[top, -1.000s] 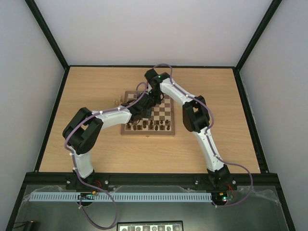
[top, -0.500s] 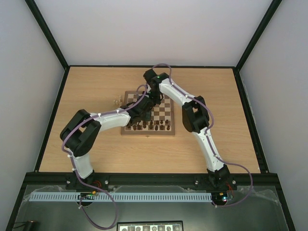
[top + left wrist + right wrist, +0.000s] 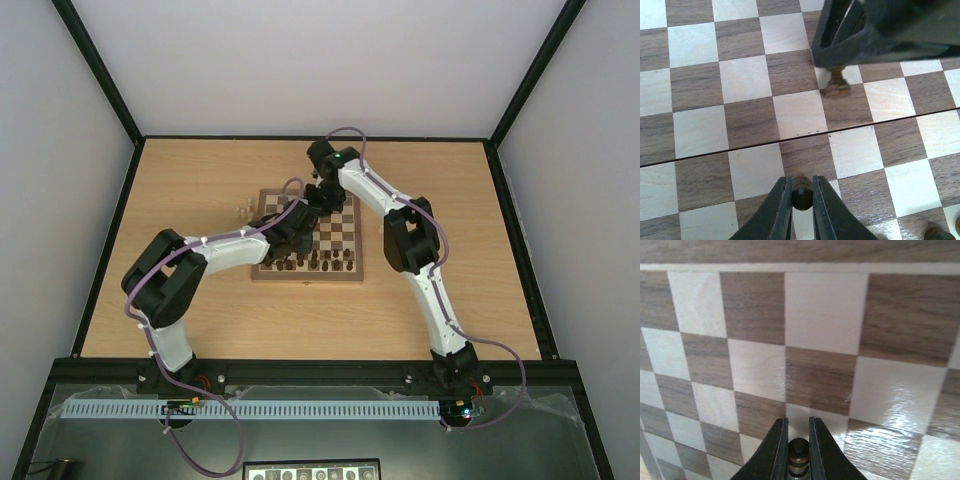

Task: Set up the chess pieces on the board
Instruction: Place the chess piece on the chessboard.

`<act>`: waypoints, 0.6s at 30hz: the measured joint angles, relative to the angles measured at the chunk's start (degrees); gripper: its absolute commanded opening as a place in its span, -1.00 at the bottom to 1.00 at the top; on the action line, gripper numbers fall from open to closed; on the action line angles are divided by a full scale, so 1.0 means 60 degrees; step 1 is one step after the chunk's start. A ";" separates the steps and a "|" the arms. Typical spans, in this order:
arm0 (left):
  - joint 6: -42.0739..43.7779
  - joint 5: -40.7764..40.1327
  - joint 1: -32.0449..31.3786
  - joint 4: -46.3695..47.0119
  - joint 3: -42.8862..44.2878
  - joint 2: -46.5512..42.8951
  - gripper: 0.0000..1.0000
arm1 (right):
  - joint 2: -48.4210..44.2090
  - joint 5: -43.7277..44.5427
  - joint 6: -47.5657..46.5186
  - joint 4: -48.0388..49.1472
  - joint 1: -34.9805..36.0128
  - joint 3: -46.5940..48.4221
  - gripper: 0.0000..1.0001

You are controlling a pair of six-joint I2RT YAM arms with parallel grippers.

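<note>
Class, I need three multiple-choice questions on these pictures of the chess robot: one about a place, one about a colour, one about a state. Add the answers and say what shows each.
1. Where on the board does the row of dark pieces stand?
A. near edge
B. far edge
C. centre

2. What colour is the chessman in the right pincer?
A. cream
B. dark brown
C. red

3. The left pincer is:
A. wide open
B. shut on nothing
C. shut on a piece

Answers:
1 A: the top view shows the row along the side nearest the arm bases.
2 B: the right wrist view shows a dark rounded head between the fingers.
3 C: the left wrist view shows the fingers clamped on a dark head.
</note>
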 measured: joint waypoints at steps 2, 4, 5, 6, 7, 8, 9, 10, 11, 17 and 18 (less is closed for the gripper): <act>0.0000 -0.0036 0.0036 -0.0073 0.0000 -0.0015 -0.84 | -0.0018 0.0138 0.0022 0.0000 -0.0047 -0.0004 -0.89; 0.0004 -0.0040 0.0087 -0.0131 0.0000 -0.0036 -0.84 | -0.0051 0.0248 0.0026 0.0004 -0.0062 -0.0015 -0.89; 0.0004 -0.0040 0.0120 -0.0160 -0.0004 -0.0047 -0.84 | -0.0073 0.0317 0.0026 0.0004 -0.0069 -0.0033 -0.89; 0.0004 -0.0040 0.0164 -0.0178 -0.0018 -0.0062 -0.84 | -0.0091 0.0372 0.0029 0.0004 -0.0069 -0.0051 -0.89; 0.0004 -0.0040 0.0208 -0.0215 -0.0022 -0.0076 -0.84 | -0.0117 0.0412 0.0036 0.0011 -0.0069 -0.0080 -0.90; 0.0004 -0.0047 0.0251 -0.0248 -0.0025 -0.0091 -0.83 | -0.0146 0.0441 0.0044 0.0011 -0.0069 -0.0117 -0.90; 0.0004 -0.0058 0.0295 -0.0288 -0.0040 -0.0113 -0.83 | -0.0189 0.0474 0.0055 0.0033 -0.0069 -0.0182 -0.89; 0.0004 -0.0076 0.0324 -0.0313 -0.0058 -0.0131 -0.83 | -0.0233 0.0503 0.0058 0.0062 -0.0069 -0.0266 -0.90; 0.0004 -0.0106 0.0342 -0.0331 -0.0087 -0.0157 -0.83 | -0.0288 0.0525 0.0066 0.0109 -0.0069 -0.0353 -0.89; -0.0044 -0.0342 0.0357 -0.0390 -0.0433 -0.0433 -0.83 | -0.0572 0.0568 0.0095 0.0211 -0.0066 -0.0674 -0.89; -0.0055 -0.0390 0.0361 -0.0397 -0.0506 -0.0495 -0.83 | -0.0619 0.0568 0.0095 0.0219 -0.0058 -0.0688 -0.89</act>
